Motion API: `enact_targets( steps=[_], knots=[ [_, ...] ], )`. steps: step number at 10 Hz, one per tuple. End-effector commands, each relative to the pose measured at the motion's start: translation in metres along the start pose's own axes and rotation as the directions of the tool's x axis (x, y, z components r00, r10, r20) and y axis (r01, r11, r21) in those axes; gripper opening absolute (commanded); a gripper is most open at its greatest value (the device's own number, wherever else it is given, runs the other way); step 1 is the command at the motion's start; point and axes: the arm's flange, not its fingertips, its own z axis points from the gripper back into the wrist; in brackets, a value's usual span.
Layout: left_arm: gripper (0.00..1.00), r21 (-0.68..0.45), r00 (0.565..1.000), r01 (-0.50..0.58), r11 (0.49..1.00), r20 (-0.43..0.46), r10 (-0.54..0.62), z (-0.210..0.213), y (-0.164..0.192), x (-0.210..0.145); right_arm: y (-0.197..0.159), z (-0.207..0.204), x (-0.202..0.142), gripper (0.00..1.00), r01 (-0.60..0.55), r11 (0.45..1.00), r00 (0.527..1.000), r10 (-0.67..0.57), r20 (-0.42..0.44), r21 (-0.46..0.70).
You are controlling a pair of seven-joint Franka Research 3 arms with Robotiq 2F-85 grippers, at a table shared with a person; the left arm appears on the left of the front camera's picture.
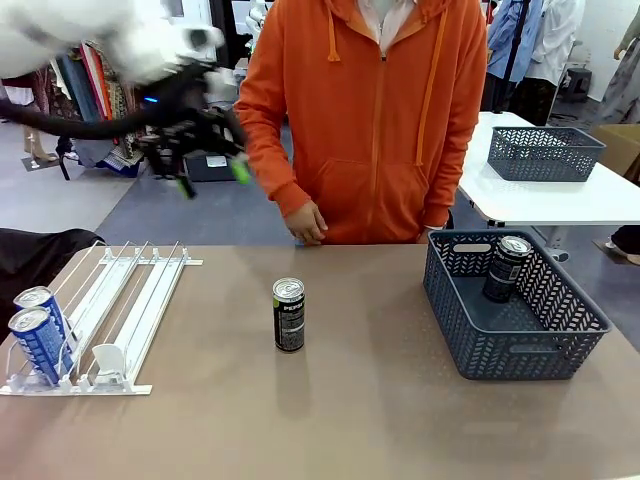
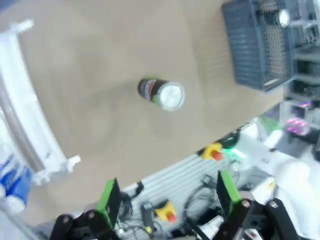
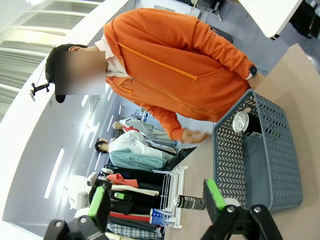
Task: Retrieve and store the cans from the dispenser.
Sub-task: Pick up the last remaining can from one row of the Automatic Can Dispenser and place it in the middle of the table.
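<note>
A black can (image 1: pixel 289 315) with green marks stands upright in the middle of the table. High above and to its left hangs my left gripper (image 1: pixel 212 178), open, empty and blurred. Looking down from it, my left gripper (image 2: pixel 167 195) has the black can (image 2: pixel 162 93) far below. Two blue cans (image 1: pixel 38 330) sit at the front of the white dispenser (image 1: pixel 130 300) on the left. Another black can (image 1: pixel 507 268) stands in the blue-grey basket (image 1: pixel 520 350) on the right. My right gripper (image 3: pixel 156 200) is open and empty, off the table, facing the basket (image 3: pixel 260 165).
A person in an orange hoodie stands at the far side, one hand (image 1: pixel 305 225) by the table's edge. A second mesh basket (image 1: pixel 545 150) sits on a white table at the back right. Bare tabletop lies between the dispenser and the basket.
</note>
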Motion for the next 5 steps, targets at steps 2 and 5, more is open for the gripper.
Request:
enact_targets(
  steps=[2, 5],
  knots=[
    [1.00, -0.346, 0.966, -0.175, 0.922, 0.119, 0.228, 0.033, 0.130, -0.058, 0.003, -0.003, 0.004, 1.00, -0.015, 1.000, 1.000, 0.015, 0.020, 0.023],
    [1.00, -0.743, 0.774, -0.245, 0.623, 0.237, 0.587, 0.033, 0.267, -0.167, 0.003, -0.003, 0.004, 1.00, -0.015, 1.000, 1.000, 0.015, 0.020, 0.023]
  ],
)
